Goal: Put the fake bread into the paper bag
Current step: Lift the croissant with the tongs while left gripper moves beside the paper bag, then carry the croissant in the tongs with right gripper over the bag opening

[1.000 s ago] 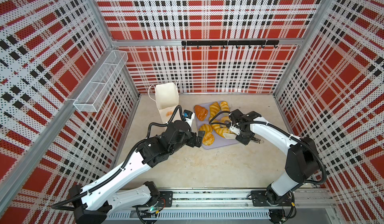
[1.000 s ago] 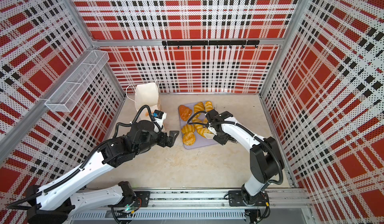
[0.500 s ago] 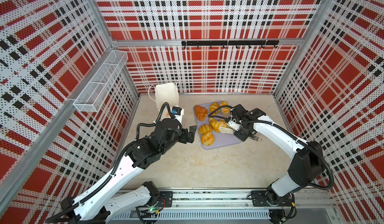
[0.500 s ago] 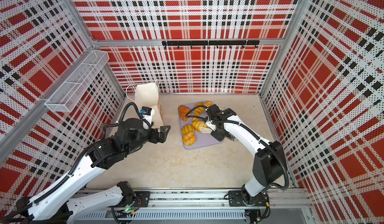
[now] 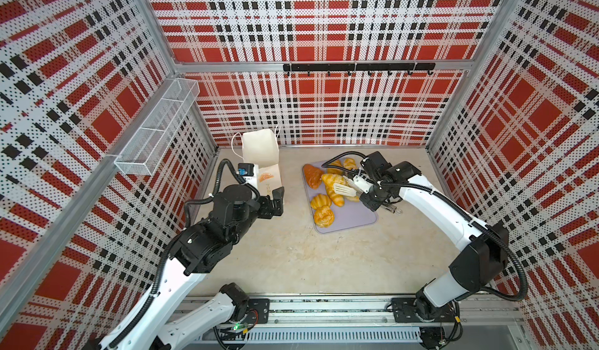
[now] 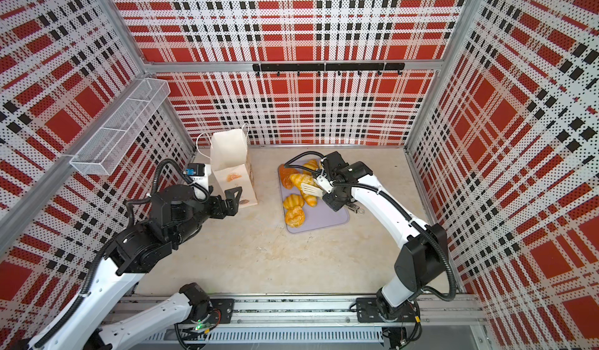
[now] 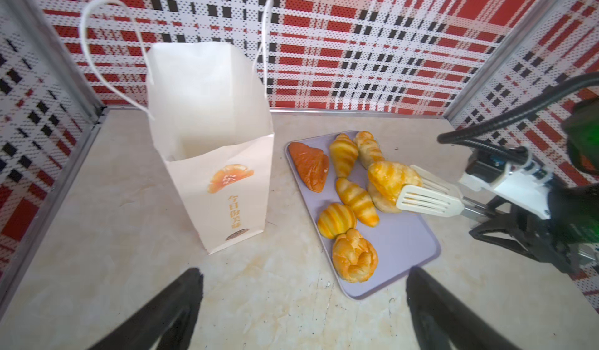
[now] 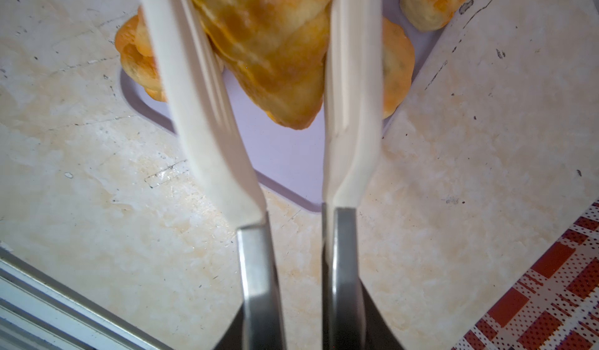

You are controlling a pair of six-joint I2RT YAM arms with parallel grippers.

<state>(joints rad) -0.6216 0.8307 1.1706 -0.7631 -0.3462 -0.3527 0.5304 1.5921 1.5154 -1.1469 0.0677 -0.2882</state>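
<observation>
**Reporter:** In both top views, why does the left gripper [image 5: 275, 200] hang open-jawed near the upright paper bag [image 5: 268, 179]?

**Editor:** Probably to steady it. The right gripper [image 5: 372, 197], clamped on tongs [image 5: 343, 189], does the fetching.

**Reporter:** Left wrist view?

**Editor:** One croissant [image 7: 390, 176] is held clear above the fake bread [image 7: 356, 199] lying on the lilac tray [image 7: 405, 238].

**Reporter:** Right wrist view?

**Editor:** Both white blades [image 8: 207, 121] pinch it, so it shouldn't slip

Beige marbled tabletop [image 5: 291, 260], paper bag [image 5: 268, 179] standing upright, lilac tray [image 5: 356, 217] beside it
</observation>
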